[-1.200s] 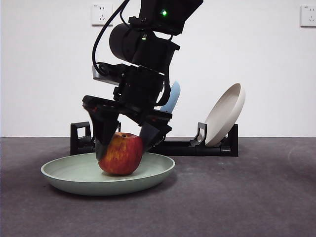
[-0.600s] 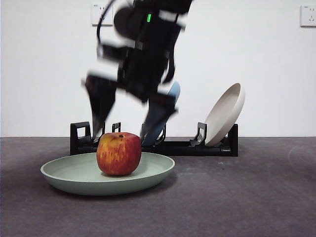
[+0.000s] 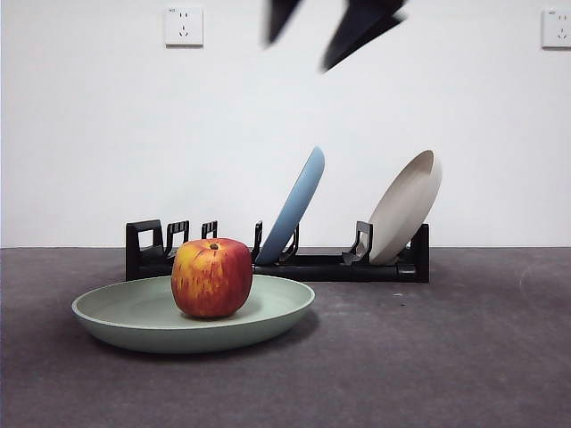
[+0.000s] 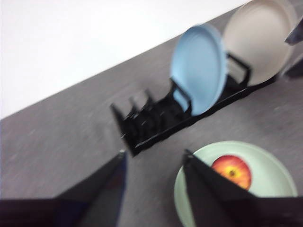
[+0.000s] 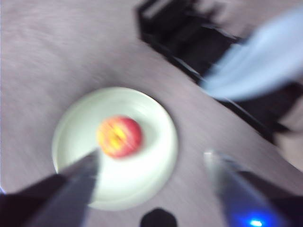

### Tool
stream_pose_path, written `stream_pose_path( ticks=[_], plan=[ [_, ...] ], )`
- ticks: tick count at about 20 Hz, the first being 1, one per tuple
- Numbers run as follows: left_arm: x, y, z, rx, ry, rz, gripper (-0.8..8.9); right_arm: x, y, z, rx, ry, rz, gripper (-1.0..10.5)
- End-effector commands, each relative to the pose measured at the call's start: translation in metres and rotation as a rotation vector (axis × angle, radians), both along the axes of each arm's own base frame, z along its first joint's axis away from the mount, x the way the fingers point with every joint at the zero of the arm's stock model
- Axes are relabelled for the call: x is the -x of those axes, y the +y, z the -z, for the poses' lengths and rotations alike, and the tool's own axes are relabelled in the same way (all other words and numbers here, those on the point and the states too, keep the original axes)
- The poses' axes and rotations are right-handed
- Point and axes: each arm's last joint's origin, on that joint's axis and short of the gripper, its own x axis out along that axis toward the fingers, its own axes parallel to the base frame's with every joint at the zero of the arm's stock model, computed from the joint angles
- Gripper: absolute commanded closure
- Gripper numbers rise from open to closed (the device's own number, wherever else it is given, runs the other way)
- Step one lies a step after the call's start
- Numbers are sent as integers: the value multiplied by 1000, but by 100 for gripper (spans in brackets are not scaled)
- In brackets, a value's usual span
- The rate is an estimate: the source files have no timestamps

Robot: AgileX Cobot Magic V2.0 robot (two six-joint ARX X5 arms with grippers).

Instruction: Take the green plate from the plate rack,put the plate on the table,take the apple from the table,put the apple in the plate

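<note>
The red apple stands upright in the green plate, which lies flat on the dark grey table in front of the black plate rack. My right gripper is open and empty, high above the apple and plate. In the front view only its two black jaw tips show at the top edge. My left gripper is open and empty, raised off to one side of the plate and apple, facing the rack.
A blue plate and a beige plate lean in the rack's slots behind the green plate. The rack's left slots hold nothing. Two wall sockets sit high on the white wall.
The gripper that held the apple in the plate opened, let it go and rose to the top of the front view. The apple stays in the plate.
</note>
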Motion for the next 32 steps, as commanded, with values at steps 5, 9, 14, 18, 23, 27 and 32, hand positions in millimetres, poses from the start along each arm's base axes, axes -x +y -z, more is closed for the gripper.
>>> stream_pose_path(
  ticks=[5,9,14,18,23,27,32],
  plan=[
    [-15,3,8,-44,61,68,821,12,-74,-27,-103,-4,93,958],
    [-27,23,28,18,133,54,821,36,-103,-3,-174,-64,173,958],
    [-28,46,85,184,210,-7,821,66,-119,72,-234,-136,328,958],
    [-16,56,125,300,204,-95,821,80,-126,134,-273,-116,440,958],
    [-7,59,141,407,174,-125,817,87,-128,166,-248,-94,497,957],
    [-9,58,143,399,189,-128,817,87,-129,165,-251,-99,500,946],
    [-9,58,143,399,191,-129,817,87,-129,165,-249,-99,501,946]
  ],
)
